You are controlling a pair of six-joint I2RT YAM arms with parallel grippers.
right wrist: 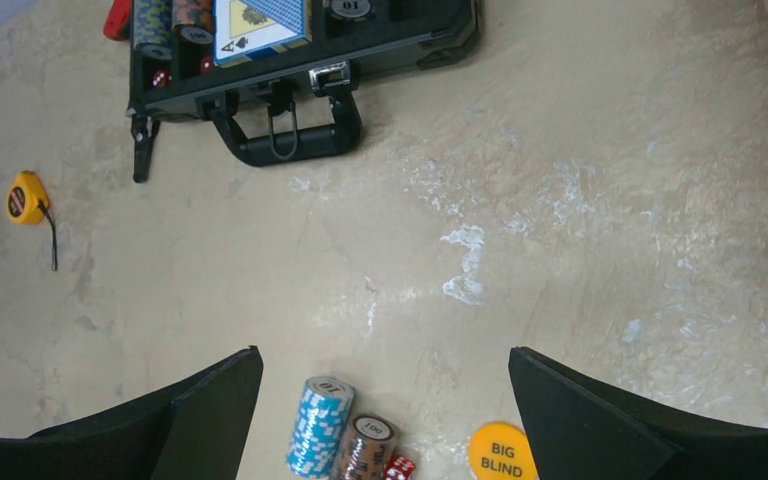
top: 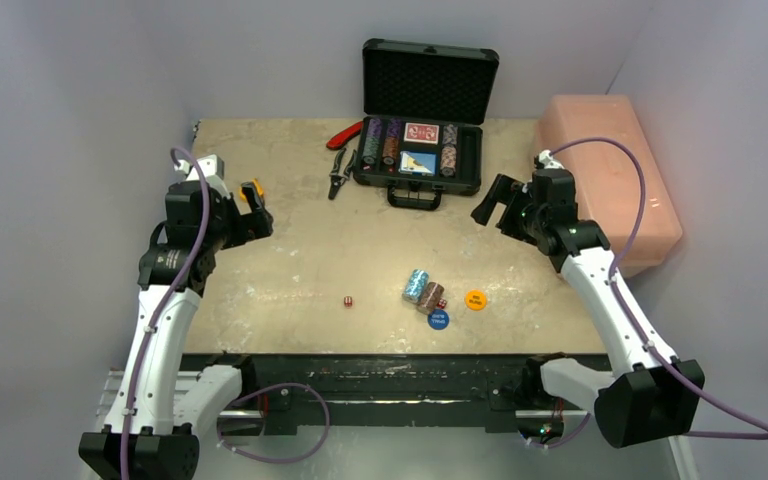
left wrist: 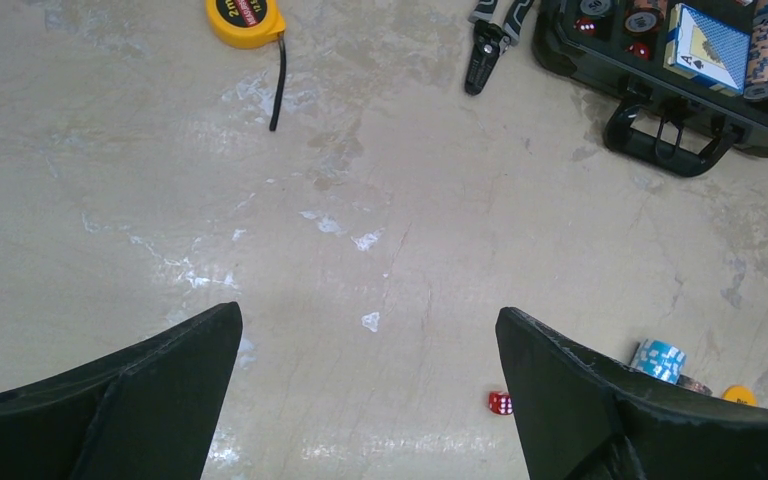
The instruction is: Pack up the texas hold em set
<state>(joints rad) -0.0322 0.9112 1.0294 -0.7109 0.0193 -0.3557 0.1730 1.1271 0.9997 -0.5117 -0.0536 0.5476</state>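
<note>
Right wrist view: my right gripper (right wrist: 382, 352) hangs wide open and empty, two toppled chip stacks (right wrist: 320, 425) lying low between my fingers (right wrist: 160, 430), long axes running away from me, the open briefcase (right wrist: 390, 50) well beyond, the yellow tape measure off to the left.

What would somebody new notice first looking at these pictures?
Probably the open black briefcase at the far middle of the table, its foam-lined lid upright and its tray partly filled. Next comes the loose cluster near the front edge: a blue chip stack and a brown chip stack on their sides, an orange disc, a blue disc, and a red die apart to the left. A pink box fills the right side.
</note>
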